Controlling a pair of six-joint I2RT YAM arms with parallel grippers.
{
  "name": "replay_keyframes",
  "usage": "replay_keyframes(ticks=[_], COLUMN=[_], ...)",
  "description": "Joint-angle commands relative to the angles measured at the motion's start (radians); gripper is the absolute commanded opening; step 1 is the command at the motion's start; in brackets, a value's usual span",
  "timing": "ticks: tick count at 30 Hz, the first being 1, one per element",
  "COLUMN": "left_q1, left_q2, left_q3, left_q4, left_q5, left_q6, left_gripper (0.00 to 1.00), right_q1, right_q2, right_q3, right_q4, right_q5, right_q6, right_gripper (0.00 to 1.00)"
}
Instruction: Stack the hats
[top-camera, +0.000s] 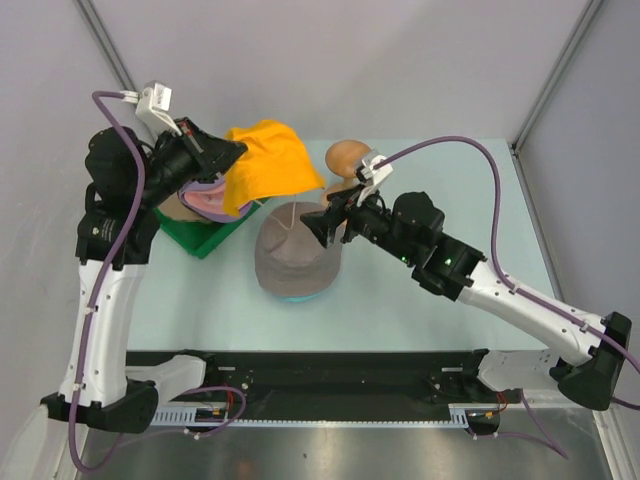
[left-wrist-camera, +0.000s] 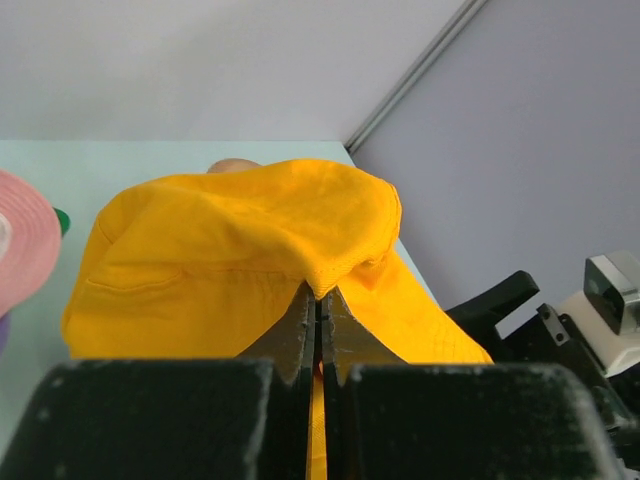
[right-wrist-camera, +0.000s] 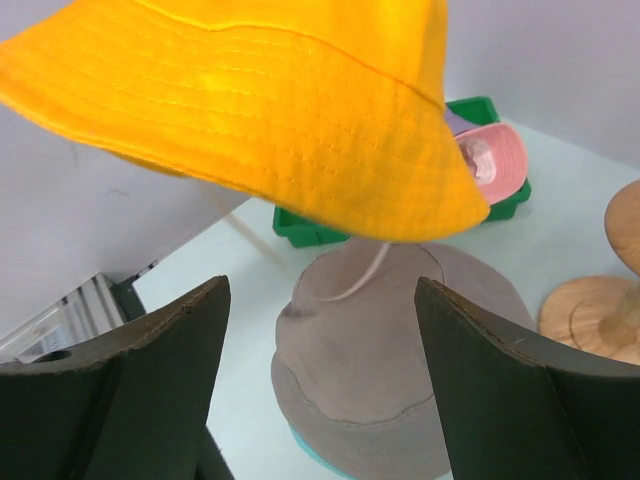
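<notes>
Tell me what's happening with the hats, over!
Left gripper shut on orange hat, held up. Right gripper open by grey hat. Wooden stand nearby, not blocking.

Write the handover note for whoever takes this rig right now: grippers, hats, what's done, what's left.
Left gripper: shut on the orange hat, which is lifted off the table near the stack.
Right gripper: open and empty, by the top of the grey hat.
Done: the grey hat sits on the teal hat.
Left: set the orange hat on the grey one, then add the pink hat and the lavender hat, both in the green bin.
</notes>
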Motion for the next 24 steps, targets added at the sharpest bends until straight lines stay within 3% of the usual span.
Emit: replay_keyframes(ticks=[1, 11, 16, 20, 21, 22, 24], left_q1=[-0.005, -0.007, -0.007, -0.007, -0.007, -0.005, -0.005], left_q2=[-0.057, -0.088, -0.091, -0.088, -0.085, -0.082, -0.070], left_q3=[0.000, 0.031, 0.012, -0.017, -0.020, -0.031, -0.046], left_q4=[0.002, -0.076, -0.073, -0.057, -0.052, -0.046, -0.023], left_q5=[0.052, 0.047, 0.069, 0.092, 0.096, 0.095, 0.087], left_q6=[-0.062, -0.070, -0.075, -0.078, -0.073, -0.061, -0.047], left_gripper=[0.00, 0.00, 0.00, 0.00, 0.00, 0.00, 0.00], right_q1=[0.053, 0.062, 0.063, 0.077, 0.077, 0.080, 0.083], right_q2=[0.014, 0.037, 0.036, 0.040, 0.045, 0.049, 0.051], right_q3=[-0.026, -0.028, -0.031, -0.044, -0.046, -0.051, -0.090], right_q4=[0.208, 0.284, 0.316, 0.350, 0.341, 0.347, 0.403], right_q5=[0.176, 0.268, 0.227, 0.216, 0.220, 0.260, 0.302], right_q6=[-0.151, -0.332, -0.381, -0.419, -0.430, -0.451, -0.479], right_gripper=[0.80, 0.80, 0.76, 0.52, 0.24, 0.13, 0.00])
